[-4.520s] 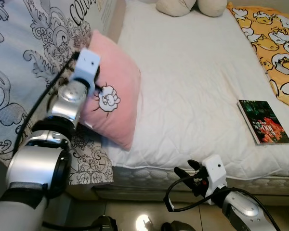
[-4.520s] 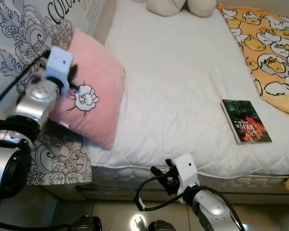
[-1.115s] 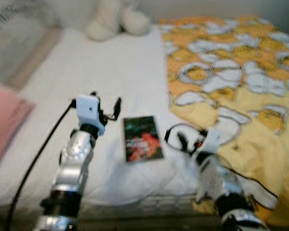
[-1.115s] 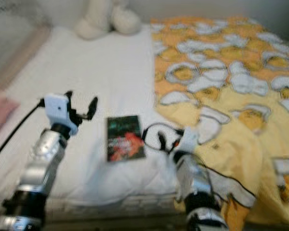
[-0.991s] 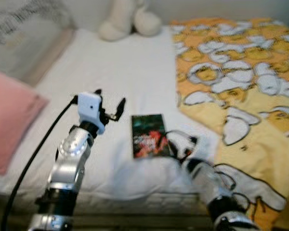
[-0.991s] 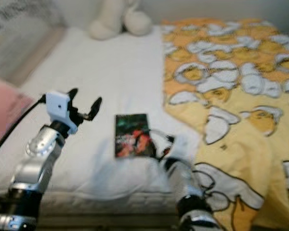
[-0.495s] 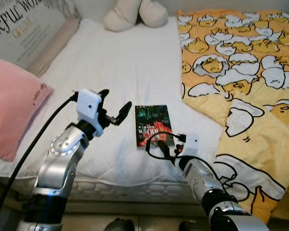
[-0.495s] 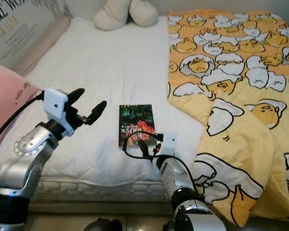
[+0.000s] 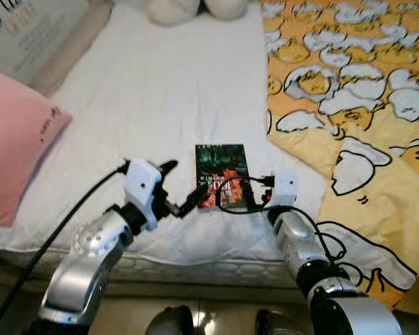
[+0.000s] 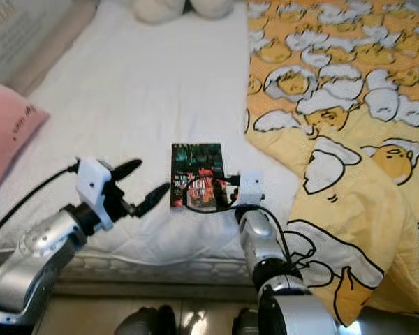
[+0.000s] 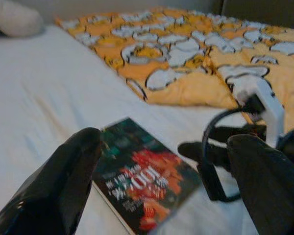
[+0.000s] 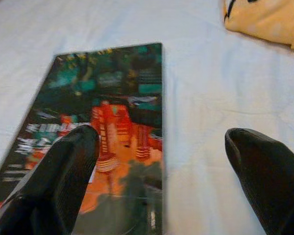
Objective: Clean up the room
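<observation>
A dark green book with red cover art [image 9: 221, 174] lies flat on the white bed [image 9: 160, 91], near its front edge. My left gripper [image 9: 184, 184] is open just left of the book, fingers pointing at its near left side. My right gripper [image 9: 250, 198] is open at the book's near right corner. In the right wrist view one finger [image 12: 59, 181] hangs over the book's cover [image 12: 103, 122] and the other finger [image 12: 264, 176] over bare sheet. The left wrist view has the book [image 11: 137, 181] between my spread fingers [image 11: 59, 191], with the right gripper [image 11: 210, 149] beyond it.
A yellow duck-print blanket [image 9: 363, 105] covers the bed's right side and hangs over the front edge. A pink pillow [image 9: 14, 139] lies at the left. A cream plush toy [image 9: 181, 7] sits at the far end. The mattress edge and floor are just below my arms.
The camera has tilted down and closer. Both grippers have closed in on the book: the left dropped low beside its left edge, the right reached its near right corner.
</observation>
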Controlling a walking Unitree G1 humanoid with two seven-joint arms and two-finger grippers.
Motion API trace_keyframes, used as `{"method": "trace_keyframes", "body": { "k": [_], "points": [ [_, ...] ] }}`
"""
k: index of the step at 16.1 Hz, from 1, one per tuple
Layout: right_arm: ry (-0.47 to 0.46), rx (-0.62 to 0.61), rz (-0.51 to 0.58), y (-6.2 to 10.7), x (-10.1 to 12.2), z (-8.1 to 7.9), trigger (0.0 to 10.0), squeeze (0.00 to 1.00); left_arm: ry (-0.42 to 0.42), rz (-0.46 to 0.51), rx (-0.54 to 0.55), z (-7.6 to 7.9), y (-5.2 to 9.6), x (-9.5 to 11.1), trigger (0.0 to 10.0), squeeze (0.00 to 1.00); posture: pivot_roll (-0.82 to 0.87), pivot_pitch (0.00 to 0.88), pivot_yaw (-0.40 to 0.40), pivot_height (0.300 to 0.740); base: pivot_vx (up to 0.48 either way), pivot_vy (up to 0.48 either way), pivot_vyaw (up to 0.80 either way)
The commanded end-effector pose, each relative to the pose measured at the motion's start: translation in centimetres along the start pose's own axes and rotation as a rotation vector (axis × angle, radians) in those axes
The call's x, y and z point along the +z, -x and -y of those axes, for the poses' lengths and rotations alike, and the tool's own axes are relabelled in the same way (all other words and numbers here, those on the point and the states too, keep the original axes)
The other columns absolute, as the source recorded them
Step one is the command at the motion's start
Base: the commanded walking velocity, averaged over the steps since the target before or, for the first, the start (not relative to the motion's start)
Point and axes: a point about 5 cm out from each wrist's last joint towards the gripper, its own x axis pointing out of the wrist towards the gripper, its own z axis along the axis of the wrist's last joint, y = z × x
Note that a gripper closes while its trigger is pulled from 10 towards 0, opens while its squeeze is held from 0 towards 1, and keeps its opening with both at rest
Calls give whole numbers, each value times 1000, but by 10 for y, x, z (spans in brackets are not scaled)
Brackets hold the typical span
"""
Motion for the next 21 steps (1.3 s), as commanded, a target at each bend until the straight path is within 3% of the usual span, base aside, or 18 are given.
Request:
{"method": "trace_keyframes", "body": {
  "k": [1, 7, 10, 12, 16, 20, 21],
  "points": [
    [13, -3, -1, -1, 0, -2, 10000, 0, -8, -1, -1, 3, 3, 4, 10000, 0, 56, 205, 85, 740, 0, 0, 0],
    [-38, 4, -44, -7, 0, -17, 10000, 0, 20, -26, 52, 11, 24, 6, 10000, 0, 115, 278, 83, 740, 0, 0, 0],
    [-45, 109, -43, -11, 1, -54, 10000, 0, 40, -40, 57, 21, 31, 6, 10000, 0, 125, 288, 71, 740, 0, 0, 0],
    [-61, 138, -55, -9, -5, -64, 10000, 0, 43, -39, 61, 23, 30, 7, 10000, 0, 137, 288, 64, 740, 0, 0, 0],
    [-110, 146, -117, -5, -17, -69, 10000, 0, 42, -58, 69, 23, 35, 6, 10000, 0, 145, 284, 62, 740, 0, 0, 0],
    [-262, 137, -216, -3, -27, -67, 10000, 0, 34, -65, 76, 20, 34, 6, 10000, 0, 152, 287, 65, 740, 0, 0, 0],
    [-292, 157, -218, -4, -26, -70, 0, 0, 33, -65, 78, 19, 34, 7, 10000, 0, 158, 287, 66, 740, 0, 0, 0]
  ]
}}
